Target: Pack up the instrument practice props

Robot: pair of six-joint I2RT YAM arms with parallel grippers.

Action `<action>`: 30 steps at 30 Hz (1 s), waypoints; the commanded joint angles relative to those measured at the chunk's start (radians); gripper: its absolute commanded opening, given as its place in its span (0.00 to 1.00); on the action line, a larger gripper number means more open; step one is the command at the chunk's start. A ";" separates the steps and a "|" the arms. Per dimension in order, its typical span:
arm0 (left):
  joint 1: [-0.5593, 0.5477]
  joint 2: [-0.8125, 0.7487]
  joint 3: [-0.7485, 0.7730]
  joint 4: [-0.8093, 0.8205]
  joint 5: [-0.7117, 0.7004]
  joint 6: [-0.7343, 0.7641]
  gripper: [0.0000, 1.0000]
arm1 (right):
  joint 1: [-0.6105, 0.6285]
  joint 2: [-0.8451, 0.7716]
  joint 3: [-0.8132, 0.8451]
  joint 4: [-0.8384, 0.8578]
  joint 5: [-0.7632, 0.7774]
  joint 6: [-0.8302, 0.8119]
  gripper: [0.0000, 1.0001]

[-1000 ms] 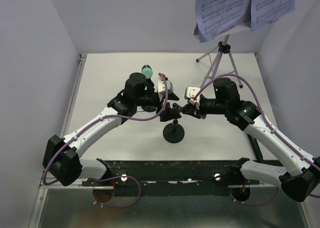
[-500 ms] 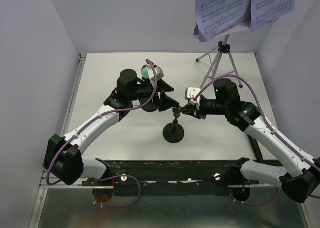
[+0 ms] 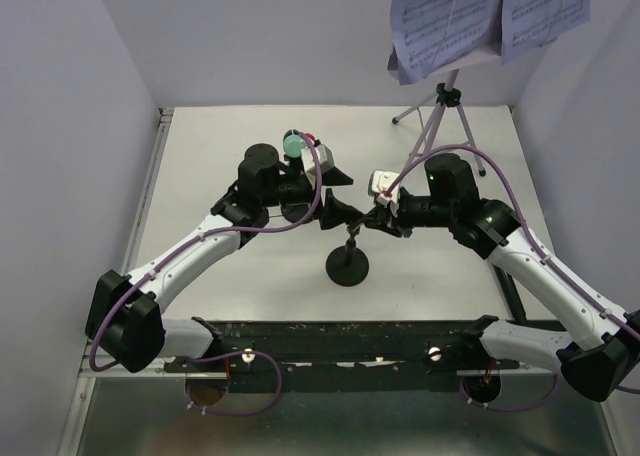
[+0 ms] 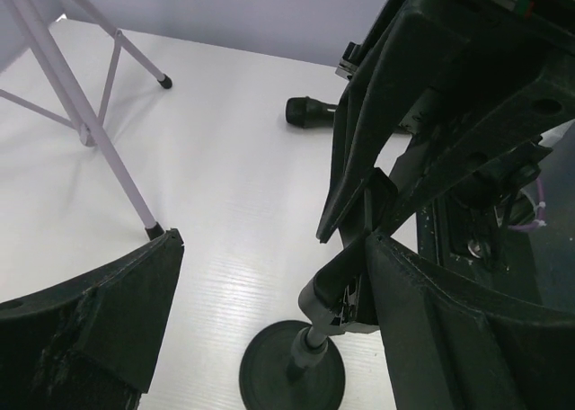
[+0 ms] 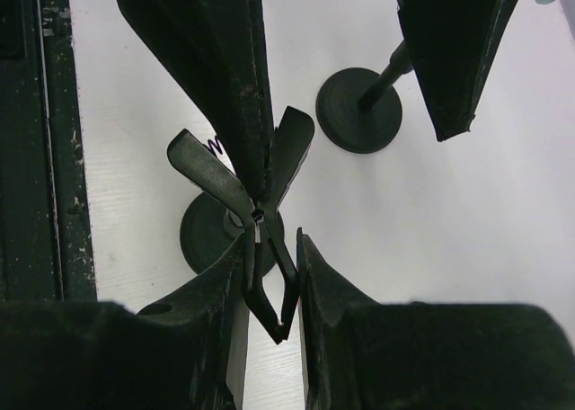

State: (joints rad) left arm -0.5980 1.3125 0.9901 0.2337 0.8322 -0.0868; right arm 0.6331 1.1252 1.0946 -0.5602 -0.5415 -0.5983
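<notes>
A black round-based mic holder (image 3: 347, 266) stands mid-table. My right gripper (image 3: 368, 222) is shut on its spring clip (image 5: 268, 289), pinching the clip's handles. My left gripper (image 3: 338, 201) is open wide just left of the clip, with one finger (image 5: 235, 95) between the clip's spread arms. The same holder shows in the left wrist view (image 4: 293, 372). A second mic holder (image 5: 359, 110) stands behind my left arm and carries the mint-green microphone (image 3: 293, 144). A black rounded end, seemingly the black microphone (image 4: 308, 111), lies behind my right gripper. The lilac tripod rack (image 3: 437, 126) holds sheet-music pages (image 3: 450, 16).
The tripod's legs (image 4: 94, 113) spread over the far right of the table. White walls close in the left, back and right sides. A black rail (image 3: 350, 336) runs along the near edge over the arm bases.
My left arm pulled back, turned its wrist, then came forward again to the clip with its jaws open. My right gripper stayed shut on the clip. The holder has not moved.
</notes>
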 commanded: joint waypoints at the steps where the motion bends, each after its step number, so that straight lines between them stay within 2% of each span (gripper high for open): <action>1: -0.023 0.024 -0.056 -0.160 -0.096 0.163 0.91 | 0.011 0.082 -0.056 -0.257 0.049 0.012 0.00; 3: -0.022 0.039 -0.070 -0.174 -0.139 0.173 0.91 | 0.014 0.087 -0.058 -0.257 0.048 0.012 0.01; 15: -0.023 0.076 -0.199 -0.134 -0.169 0.163 0.87 | 0.014 0.114 -0.064 -0.248 0.034 0.023 0.00; 23: -0.023 0.140 -0.215 -0.117 -0.166 0.182 0.84 | 0.014 0.143 -0.052 -0.250 0.023 0.032 0.00; 30: -0.023 0.099 -0.186 -0.111 -0.180 0.168 0.87 | 0.014 0.131 -0.044 -0.236 0.020 0.040 0.00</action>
State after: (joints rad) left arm -0.6319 1.3621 0.8509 0.3733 0.7414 -0.0071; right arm 0.6292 1.2335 1.0832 -0.6521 -0.5182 -0.5747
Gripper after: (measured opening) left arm 0.854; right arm 0.305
